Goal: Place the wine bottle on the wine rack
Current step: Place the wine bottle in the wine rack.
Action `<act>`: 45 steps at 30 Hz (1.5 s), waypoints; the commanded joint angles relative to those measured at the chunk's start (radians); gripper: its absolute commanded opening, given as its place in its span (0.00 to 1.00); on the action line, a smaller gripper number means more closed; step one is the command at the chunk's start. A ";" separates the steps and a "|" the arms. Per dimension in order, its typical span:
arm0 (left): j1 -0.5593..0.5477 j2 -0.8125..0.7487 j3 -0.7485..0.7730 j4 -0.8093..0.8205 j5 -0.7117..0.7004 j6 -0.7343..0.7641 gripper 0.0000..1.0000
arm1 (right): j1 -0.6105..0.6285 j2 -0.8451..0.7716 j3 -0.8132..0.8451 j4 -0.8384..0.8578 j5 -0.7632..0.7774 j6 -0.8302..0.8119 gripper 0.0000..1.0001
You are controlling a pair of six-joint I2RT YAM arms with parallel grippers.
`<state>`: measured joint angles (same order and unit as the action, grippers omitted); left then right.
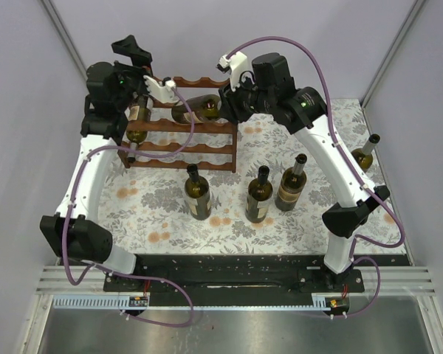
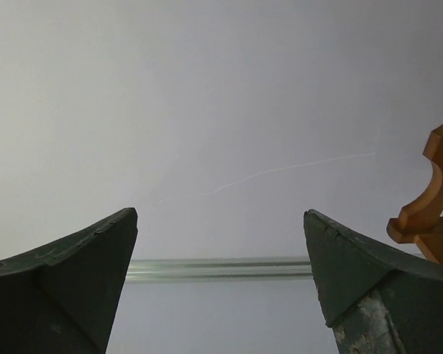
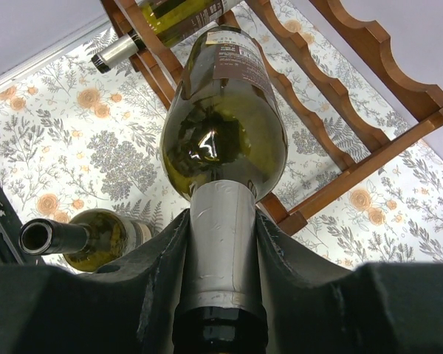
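Observation:
My right gripper (image 3: 221, 243) is shut on the silver-foiled neck of a green wine bottle (image 3: 221, 133). The bottle lies roughly level over the top tier of the reddish-brown wine rack (image 3: 354, 74), its base pointing to my left. From above, this wine bottle (image 1: 196, 109) is across the top of the wine rack (image 1: 184, 144), with the right gripper (image 1: 225, 103) at its right end. My left gripper (image 2: 221, 221) stands open and empty, facing the back wall. It (image 1: 133, 50) is raised above the rack's left rear corner.
Another bottle (image 1: 138, 118) lies in the rack's left side. Three bottles (image 1: 198, 193), (image 1: 258, 195), (image 1: 292, 184) stand on the floral cloth in front of the rack. A further bottle (image 1: 365, 155) stands at the right edge. Walls close in behind and at both sides.

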<state>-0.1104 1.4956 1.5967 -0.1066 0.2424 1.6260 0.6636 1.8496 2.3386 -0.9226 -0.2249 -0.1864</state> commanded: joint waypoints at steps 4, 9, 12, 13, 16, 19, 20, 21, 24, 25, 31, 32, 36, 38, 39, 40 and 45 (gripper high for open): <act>0.020 -0.052 0.042 -0.113 0.133 -0.210 0.99 | 0.011 -0.075 0.028 0.071 -0.016 -0.028 0.00; 0.012 -0.058 0.122 -0.249 0.244 -0.406 0.99 | 0.011 -0.095 -0.007 0.082 -0.019 -0.048 0.00; 0.009 -0.061 0.155 -0.327 0.331 -0.482 0.99 | 0.013 -0.102 -0.024 0.080 -0.025 -0.051 0.00; 0.003 -0.055 0.176 -0.376 0.353 -0.486 0.99 | 0.013 -0.104 -0.027 0.079 -0.025 -0.053 0.00; -0.027 -0.060 0.212 -0.517 0.414 -0.462 0.99 | 0.011 -0.107 -0.039 0.074 -0.022 -0.056 0.00; -0.060 -0.054 0.201 -0.649 0.448 -0.358 0.99 | 0.014 -0.116 -0.051 0.076 -0.027 -0.056 0.00; -0.061 -0.048 0.198 -0.677 0.468 -0.335 0.99 | 0.013 -0.118 -0.055 0.077 -0.030 -0.056 0.00; -0.061 -0.041 0.198 -0.700 0.483 -0.321 0.99 | 0.013 -0.121 -0.059 0.074 -0.030 -0.054 0.00; -0.060 -0.014 0.197 -0.767 0.544 -0.255 0.99 | 0.014 -0.127 -0.070 0.076 -0.033 -0.051 0.00; -0.060 -0.003 0.197 -0.789 0.561 -0.232 0.99 | 0.014 -0.130 -0.073 0.077 -0.036 -0.051 0.00; -0.060 0.081 0.233 -0.824 0.604 -0.147 0.99 | 0.013 -0.141 -0.085 0.068 -0.050 -0.048 0.00; -0.060 0.098 0.250 -0.825 0.613 -0.146 0.99 | 0.013 -0.145 -0.091 0.067 -0.057 -0.048 0.00; -0.066 0.182 0.324 -0.823 0.633 -0.160 0.99 | 0.014 -0.159 -0.119 0.074 -0.071 -0.044 0.00; -0.074 0.206 0.341 -0.825 0.630 -0.150 0.99 | 0.014 -0.167 -0.137 0.082 -0.079 -0.045 0.00; -0.075 0.213 0.342 -0.825 0.627 -0.143 0.99 | 0.014 -0.168 -0.143 0.085 -0.079 -0.045 0.00; -0.078 0.219 0.342 -0.825 0.624 -0.138 0.99 | 0.013 -0.173 -0.150 0.087 -0.082 -0.047 0.00; -0.094 0.252 0.336 -0.825 0.614 -0.127 0.99 | 0.014 -0.184 -0.170 0.088 -0.091 -0.051 0.00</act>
<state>-0.1898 1.7336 1.8908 -0.9344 0.8017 1.4609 0.6655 1.7355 2.1712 -0.9016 -0.2562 -0.2314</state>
